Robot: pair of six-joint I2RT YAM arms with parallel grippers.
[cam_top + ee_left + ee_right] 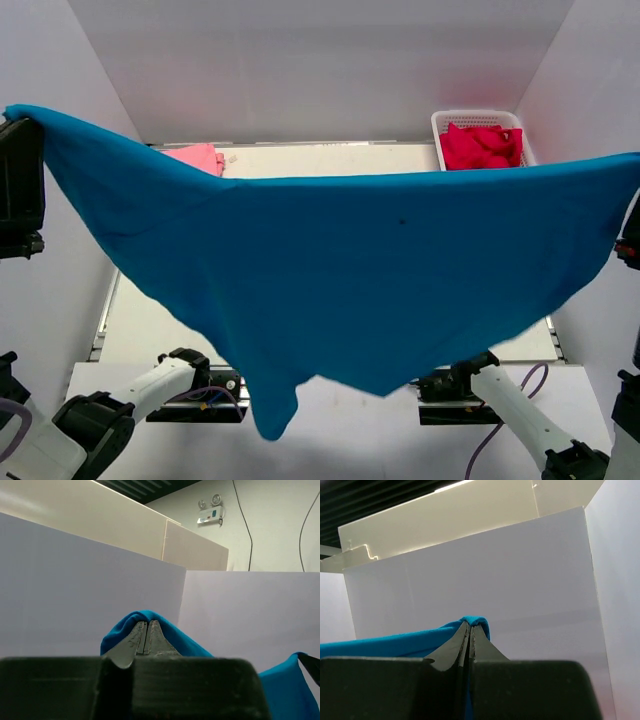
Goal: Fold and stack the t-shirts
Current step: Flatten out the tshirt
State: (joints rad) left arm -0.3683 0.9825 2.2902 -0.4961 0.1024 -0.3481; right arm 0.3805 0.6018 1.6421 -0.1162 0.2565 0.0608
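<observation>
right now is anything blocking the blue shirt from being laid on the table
Nothing visible, though the blue shirt hides most of the table. The pink shirt and the basket sit along its far edge, left and right.

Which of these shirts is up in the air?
The blue t-shirt, pinched at its ends by the left gripper and right gripper. The pink t-shirt lies on the table; the red garment sits in a white basket.

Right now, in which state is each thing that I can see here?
blue t-shirt, unfolded, hanging spread in the air, held at both ends.
left gripper, shut on the blue t-shirt.
right gripper, shut on the blue t-shirt.
pink t-shirt, lying on the table, partly hidden.
white basket, upright, red cloth bunched inside.
</observation>
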